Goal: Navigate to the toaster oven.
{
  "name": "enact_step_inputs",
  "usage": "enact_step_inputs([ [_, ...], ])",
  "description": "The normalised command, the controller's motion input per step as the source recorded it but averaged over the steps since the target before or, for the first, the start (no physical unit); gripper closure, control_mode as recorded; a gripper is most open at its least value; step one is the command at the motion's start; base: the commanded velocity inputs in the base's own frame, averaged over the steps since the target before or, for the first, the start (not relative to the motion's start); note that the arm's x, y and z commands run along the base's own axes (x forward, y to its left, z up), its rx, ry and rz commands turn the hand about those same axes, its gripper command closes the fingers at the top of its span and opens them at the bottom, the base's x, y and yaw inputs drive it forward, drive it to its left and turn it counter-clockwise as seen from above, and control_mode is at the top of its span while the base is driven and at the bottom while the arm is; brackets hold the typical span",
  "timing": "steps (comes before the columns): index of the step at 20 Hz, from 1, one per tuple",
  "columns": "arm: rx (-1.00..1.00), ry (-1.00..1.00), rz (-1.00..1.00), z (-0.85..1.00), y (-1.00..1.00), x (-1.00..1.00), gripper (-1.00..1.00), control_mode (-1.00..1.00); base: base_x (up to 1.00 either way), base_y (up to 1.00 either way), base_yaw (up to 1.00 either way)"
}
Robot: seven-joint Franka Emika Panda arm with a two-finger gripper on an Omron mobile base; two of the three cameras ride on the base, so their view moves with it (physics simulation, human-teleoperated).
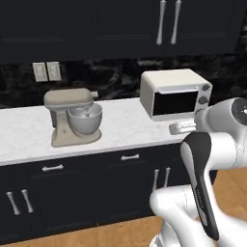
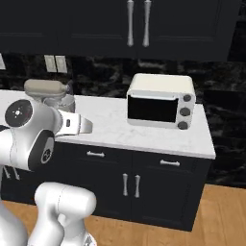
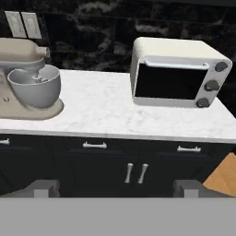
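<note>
1. White marble surface (image 3: pixel 106 110) fills your frame's middle; toaster oven (image 3: pixel 177 73) sits upper right.
2. Your stand mixer (image 3: pixel 27 80), left, carries its bowl (image 3: pixel 34 85); contents unclear, edge cuts it.
3. Your hand (image 3: pixel 118 188) stands wide, holding nothing.

We saw a cream-white boxy toaster oven (image 3: pixel 177 73) with a dark glass door and three dark round knobs down its right side. The beige stand mixer (image 1: pixel 73 117) carried a grey metallic bowl. Both stood on a white marble countertop (image 3: pixel 106 113) with faint grey veins. The backsplash wall (image 2: pixel 105 74) was black stone with pale grey streaks, and two cream outlet plates (image 1: pixel 47 71) were on it. The lower cabinets (image 2: pixel 129 185) and the upper cabinets (image 1: pixel 120 24) were very dark navy, almost black, with silver bar handles. The wooden floor (image 2: pixel 221 216) was warm orange-brown with a plank pattern.
</note>
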Motion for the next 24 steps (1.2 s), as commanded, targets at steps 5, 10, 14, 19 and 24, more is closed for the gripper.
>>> enact_step_inputs([
  [5,0.00,0.00,0.00,0.00,0.00,0.00,-1.00,1.00,0.70,-1.00,0.00],
  [10,0.00,0.00,0.00,0.00,0.00,0.00,-1.00,1.00,1.00,-0.40,0.00],
  [14,0.00,0.00,0.00,0.00,0.00,0.00,-1.00,1.00,1.00,0.04,0.00],
  [19,0.00,0.00,0.00,0.00,0.00,0.00,-1.00,1.00,1.00,-0.30,0.00],
  [24,0.00,0.00,0.00,0.00,0.00,0.00,-1.00,1.00,1.00,-0.29,-0.06],
])
